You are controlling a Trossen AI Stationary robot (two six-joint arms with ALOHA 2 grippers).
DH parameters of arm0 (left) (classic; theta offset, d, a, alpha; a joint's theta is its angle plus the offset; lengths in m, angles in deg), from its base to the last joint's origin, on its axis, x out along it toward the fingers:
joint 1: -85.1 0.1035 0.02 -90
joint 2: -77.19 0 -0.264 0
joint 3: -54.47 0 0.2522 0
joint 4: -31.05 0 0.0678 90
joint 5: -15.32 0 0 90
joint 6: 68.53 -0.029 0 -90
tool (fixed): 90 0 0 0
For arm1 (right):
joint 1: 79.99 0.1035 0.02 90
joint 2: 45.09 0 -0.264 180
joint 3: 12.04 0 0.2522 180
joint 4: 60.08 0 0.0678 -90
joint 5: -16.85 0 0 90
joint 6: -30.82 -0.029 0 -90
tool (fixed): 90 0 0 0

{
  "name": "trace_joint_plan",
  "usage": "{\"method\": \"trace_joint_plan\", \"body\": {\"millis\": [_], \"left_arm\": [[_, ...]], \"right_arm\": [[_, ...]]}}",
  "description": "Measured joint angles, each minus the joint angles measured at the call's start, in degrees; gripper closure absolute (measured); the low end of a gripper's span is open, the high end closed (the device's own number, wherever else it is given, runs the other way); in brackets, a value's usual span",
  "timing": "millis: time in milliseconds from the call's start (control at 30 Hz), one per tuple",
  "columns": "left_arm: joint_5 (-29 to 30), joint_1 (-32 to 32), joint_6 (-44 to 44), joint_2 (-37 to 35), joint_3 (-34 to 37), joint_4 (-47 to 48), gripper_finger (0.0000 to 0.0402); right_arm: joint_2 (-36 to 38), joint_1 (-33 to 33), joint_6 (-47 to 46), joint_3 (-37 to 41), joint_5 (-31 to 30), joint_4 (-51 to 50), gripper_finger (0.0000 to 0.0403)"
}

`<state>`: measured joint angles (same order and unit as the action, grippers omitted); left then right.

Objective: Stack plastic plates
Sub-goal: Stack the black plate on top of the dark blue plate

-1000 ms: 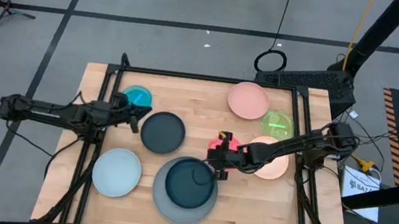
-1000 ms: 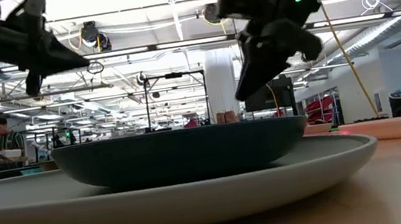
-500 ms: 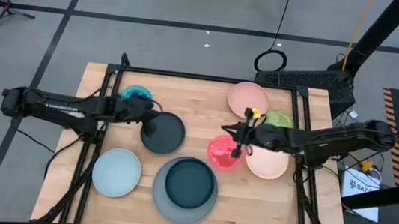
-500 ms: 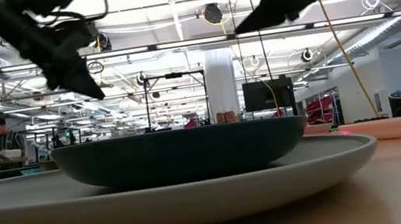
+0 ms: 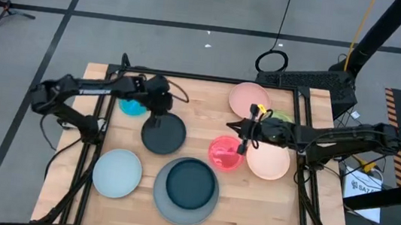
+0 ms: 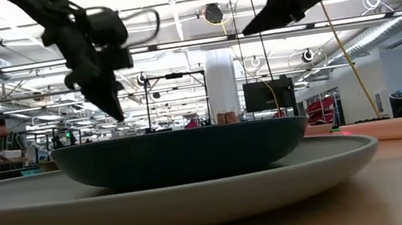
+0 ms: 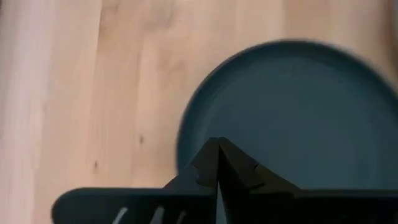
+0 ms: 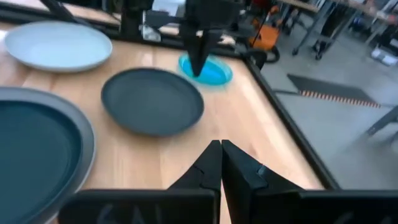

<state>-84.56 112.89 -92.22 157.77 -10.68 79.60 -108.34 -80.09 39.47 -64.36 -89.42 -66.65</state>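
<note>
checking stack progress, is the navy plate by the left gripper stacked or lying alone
Alone: the navy plate lies flat on the bare table, the shut left gripper over its rim.

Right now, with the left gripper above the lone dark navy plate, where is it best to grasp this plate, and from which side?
Probably by the rim. The lone dark navy plate lies flat and shallow on the table, so only its raised edge offers a pinch. The left gripper, fingers shut, hangs over the far edge, near the teal plate; opening and descending there from above, one finger inside the rim, seems easiest.

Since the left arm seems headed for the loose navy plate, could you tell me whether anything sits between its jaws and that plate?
Nothing visible does: the left gripper hangs directly over the navy plate's far rim, jaws shut, with only air between. The teal plate lies beside it.
</note>
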Motion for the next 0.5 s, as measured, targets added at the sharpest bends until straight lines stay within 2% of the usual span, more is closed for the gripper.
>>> {"method": "trace_joint_plan", "body": {"millis": [100, 233, 400, 500], "left_arm": [[-0.2, 2.1, -0.2, 2.5, -1.1, 0.0, 0.0383], [-0.2, 3.6, -0.4, 4.0, -1.7, 0.2, 0.0347], [0.0, 3.7, 0.4, 4.7, -1.7, 0.8, 0.0274], [2.2, 3.6, 1.1, 4.6, -1.7, -0.7, 0.0229]], "right_arm": [[0.0, 0.0, -1.7, 0.0, 0.0, -2.0, 0.0401], [0.0, 0.0, -2.5, 0.0, 0.0, -2.2, 0.0401], [0.0, 0.0, -2.6, 0.0, 0.0, -2.3, 0.0401], [0.0, 0.0, -2.6, 0.0, 0.0, -2.3, 0.0401]]}}
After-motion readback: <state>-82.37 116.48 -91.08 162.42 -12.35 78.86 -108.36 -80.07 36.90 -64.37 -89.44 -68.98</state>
